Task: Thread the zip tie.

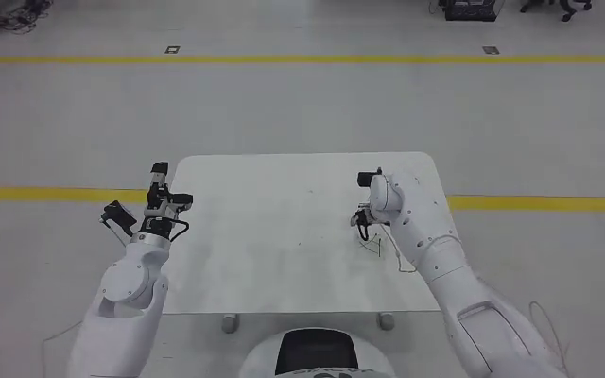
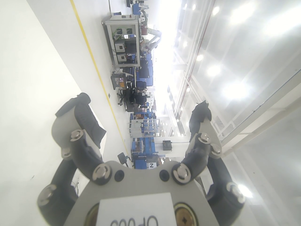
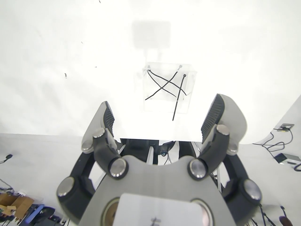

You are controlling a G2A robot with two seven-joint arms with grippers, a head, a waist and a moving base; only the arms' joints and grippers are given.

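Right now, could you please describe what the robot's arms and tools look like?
The left arm and right arm wear glossy white rounded shells. The left tool and right tool each have a grey metal plate with round bolts, black linkages and a white label; the right tool's pads are black and ribbed.

Left arm (image 1: pixel 130 283): stretched forward on the robot's left side, forearm angled slightly inward from the shoulder. Left gripper (image 1: pixel 163 192) points away from the body. Seen from its own wrist, the left gripper (image 2: pixel 141 102) has both dark fingers (image 2: pixel 81 118) standing wide apart.

Right arm (image 1: pixel 444 255): stretched forward and angled inward toward the centre line, wrist bent. Right gripper (image 1: pixel 363 198) faces downward. From its own wrist, the right gripper (image 3: pixel 162 101) shows its ribbed pads (image 3: pixel 212 116) spread wide, jaws parted.
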